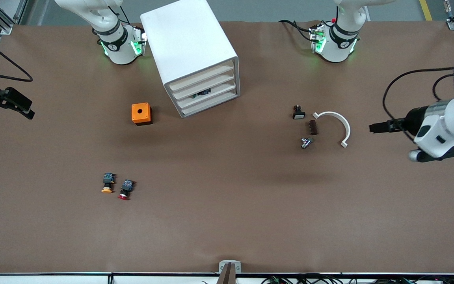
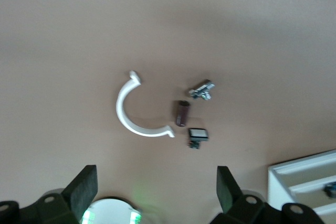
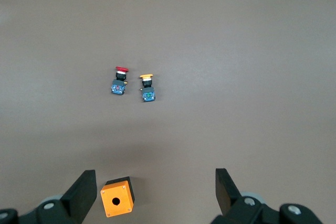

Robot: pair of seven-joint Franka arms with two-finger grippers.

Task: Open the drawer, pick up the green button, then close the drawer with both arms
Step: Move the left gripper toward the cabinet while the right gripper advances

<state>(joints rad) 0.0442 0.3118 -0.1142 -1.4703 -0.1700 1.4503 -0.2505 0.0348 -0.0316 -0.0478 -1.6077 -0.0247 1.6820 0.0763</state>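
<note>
All four drawers sit shut in the cabinet, the button glimpsed inside the third drawer. Left tool and right tool, both spread, hover well away from the cabinet. Risk: pulling a lookalike drawer.

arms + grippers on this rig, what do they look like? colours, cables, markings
Two white arms with black joint bands. Each base section carries a black ring with a small white mark and glowing green lights; black cables run to both. The left gripper is black on a silver wrist section, with a looping black cable. The right gripper is black too. Wrist views show flat, dark, wedge-shaped fingers.
</note>
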